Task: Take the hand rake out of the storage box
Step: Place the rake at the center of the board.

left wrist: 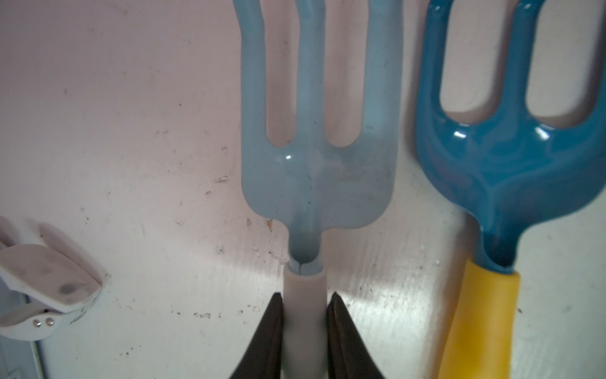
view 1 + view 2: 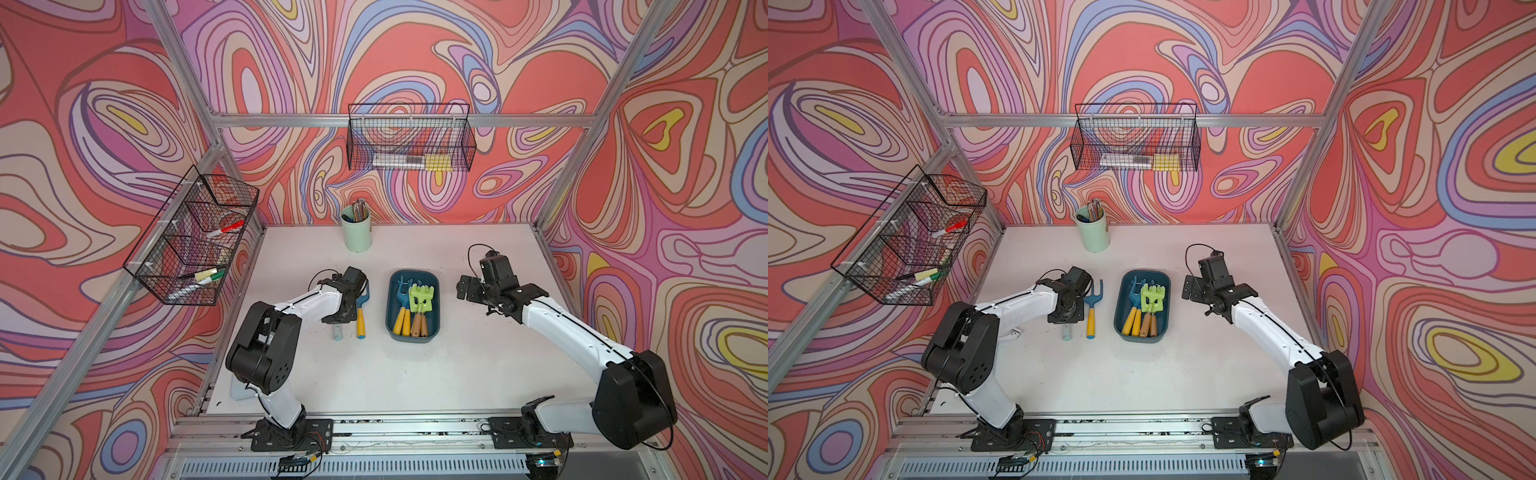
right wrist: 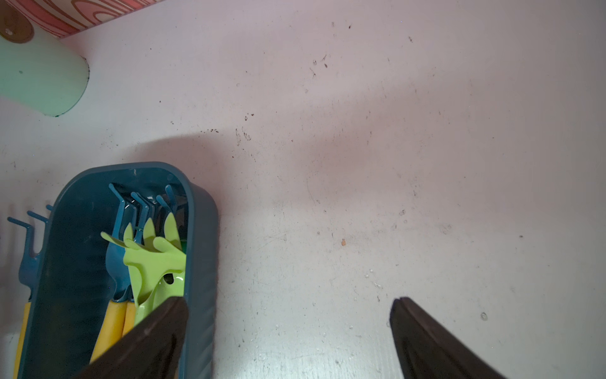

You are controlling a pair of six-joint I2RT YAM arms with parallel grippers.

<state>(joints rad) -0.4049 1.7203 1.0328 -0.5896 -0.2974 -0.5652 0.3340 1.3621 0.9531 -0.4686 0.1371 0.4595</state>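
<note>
The dark teal storage box [image 2: 409, 340] [image 2: 1140, 338] [image 3: 200, 262] sits mid-table and holds several hand rakes, blue ones with yellow handles [image 2: 401, 320] and lime green ones [image 2: 419, 296]. My left gripper [image 1: 305, 297] [image 2: 344, 309] is shut on the pale handle of a light blue hand rake [image 1: 314, 183], low over the table left of the box. Only the end of its handle [image 2: 338, 332] [image 2: 1067, 332] shows in both top views. My right gripper [image 3: 288, 302] [image 2: 467, 286] hovers open just right of the box, with nothing between its fingers.
A blue rake with a yellow handle [image 2: 360, 316] [image 1: 511, 170] lies on the table next to the held one. A pale green cup [image 2: 356, 232] of pencils stands at the back. Black wire baskets hang on the left wall [image 2: 191, 245] and the back wall [image 2: 411, 141].
</note>
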